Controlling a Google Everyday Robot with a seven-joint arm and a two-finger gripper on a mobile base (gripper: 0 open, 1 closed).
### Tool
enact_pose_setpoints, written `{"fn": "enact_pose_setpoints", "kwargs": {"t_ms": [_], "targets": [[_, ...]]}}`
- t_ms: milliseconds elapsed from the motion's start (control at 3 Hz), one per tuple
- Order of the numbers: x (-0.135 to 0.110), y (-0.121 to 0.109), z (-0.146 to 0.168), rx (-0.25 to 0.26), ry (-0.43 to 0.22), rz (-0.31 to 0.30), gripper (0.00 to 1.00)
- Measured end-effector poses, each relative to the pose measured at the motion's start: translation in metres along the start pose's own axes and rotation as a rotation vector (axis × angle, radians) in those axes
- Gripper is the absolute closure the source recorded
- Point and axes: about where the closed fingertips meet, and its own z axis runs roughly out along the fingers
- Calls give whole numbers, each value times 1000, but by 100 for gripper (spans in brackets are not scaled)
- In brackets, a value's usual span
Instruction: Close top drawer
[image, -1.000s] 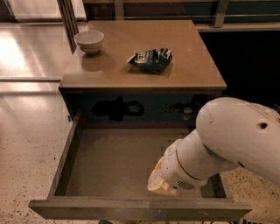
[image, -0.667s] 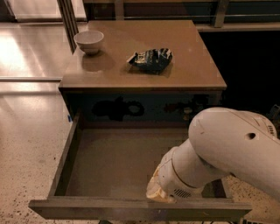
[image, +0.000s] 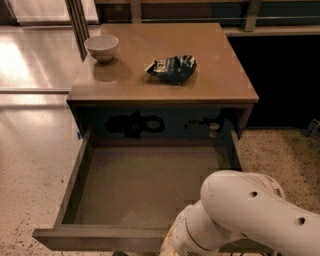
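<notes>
The top drawer (image: 135, 185) of the brown cabinet is pulled far out toward me. Its smooth brown bottom is bare and its flat front (image: 95, 239) runs along the bottom of the view. My white arm (image: 240, 215) reaches down at the lower right, over the drawer's front right corner. The gripper is at the lower edge of the view, mostly hidden behind the arm's wrist, so only a sliver of it shows.
On the cabinet top (image: 220, 85) stand a small white bowl (image: 102, 47) at the back left and a crumpled dark snack bag (image: 172, 67) near the middle. Speckled floor lies on both sides. A dark metal post (image: 77, 22) stands behind the bowl.
My arm has moved down and toward the drawer's front edge, and the wrist has sunk lower in the view. The drawer stands as far out as before.
</notes>
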Motion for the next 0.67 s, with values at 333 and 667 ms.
{"fn": "enact_pose_setpoints", "kwargs": {"t_ms": [333, 667], "targets": [[0, 0, 0, 0, 0, 0, 100], [-3, -8, 13, 25, -1, -4, 100]]}}
